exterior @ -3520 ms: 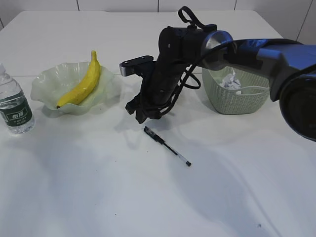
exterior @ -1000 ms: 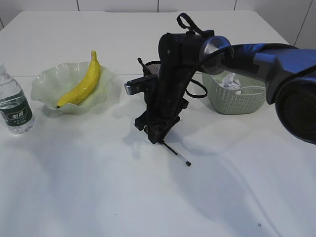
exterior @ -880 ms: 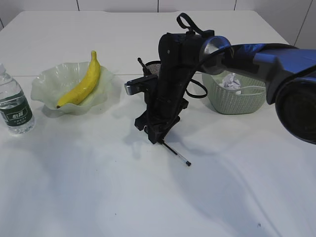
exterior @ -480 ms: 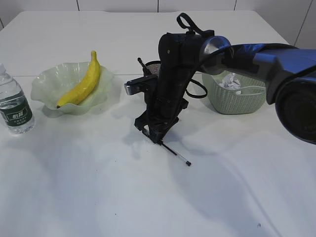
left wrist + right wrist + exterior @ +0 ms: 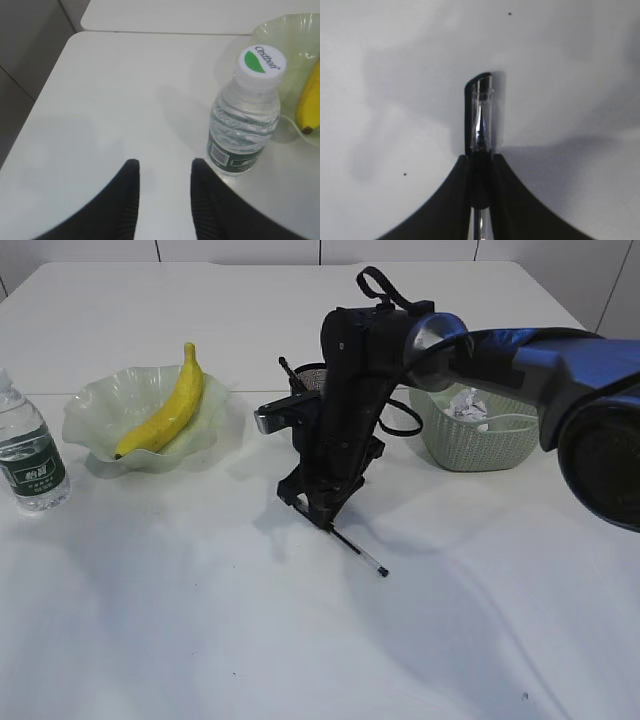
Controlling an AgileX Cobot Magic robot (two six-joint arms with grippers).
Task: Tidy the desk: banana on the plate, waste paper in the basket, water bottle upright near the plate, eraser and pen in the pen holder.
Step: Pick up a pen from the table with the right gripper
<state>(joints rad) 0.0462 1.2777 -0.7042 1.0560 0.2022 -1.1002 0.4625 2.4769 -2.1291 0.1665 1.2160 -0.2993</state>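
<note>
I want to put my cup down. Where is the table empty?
The whole front of the table, nearer than the pen, is bare. So is the back, behind the plate and basket. It's crowded mid-table, around the right gripper on the pen.

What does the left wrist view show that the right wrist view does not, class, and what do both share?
Left wrist view only: the clear plastic water bottle standing upright, its white-and-green cap, part of the pale green glass plate, the yellow banana's end, and the open left gripper.

Right wrist view only: the black-capped clear pen pinched by the right gripper.

Both: the white table.
</note>
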